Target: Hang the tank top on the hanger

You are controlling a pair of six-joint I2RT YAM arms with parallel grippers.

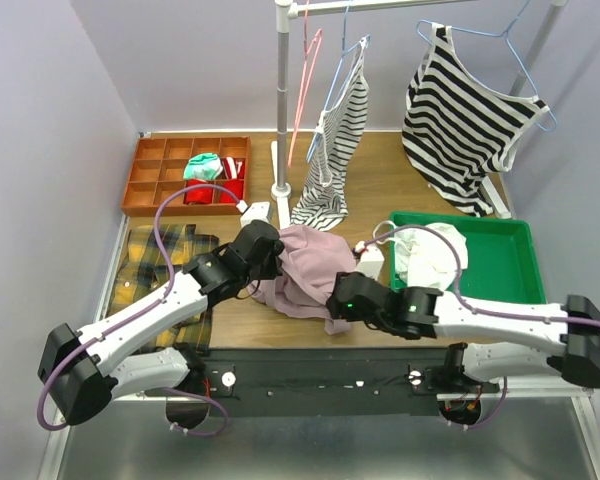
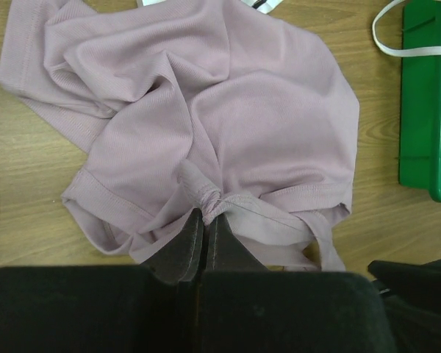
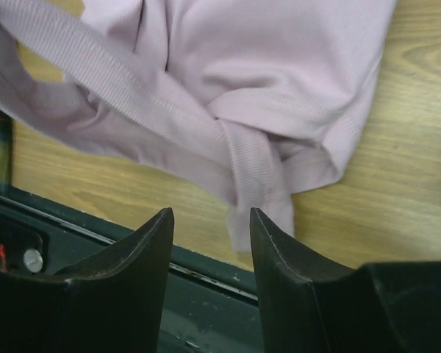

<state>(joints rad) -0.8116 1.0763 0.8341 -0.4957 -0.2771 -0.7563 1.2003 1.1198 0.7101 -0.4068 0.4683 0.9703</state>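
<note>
The dusty-pink tank top lies crumpled on the wooden table between my two grippers. My left gripper is shut on a bunched fold of its edge, seen in the left wrist view with the top spread out beyond it. My right gripper is open at the top's near edge. In the right wrist view it has a strap end of the top lying just ahead of its right finger, not gripped. The pink-red wire hanger hangs from the rail at the back.
Two striped tops hang on light blue hangers from the rail, whose pole stands mid-table. A green tray with a white cloth is at the right. A wooden compartment box and plaid cloth are at the left.
</note>
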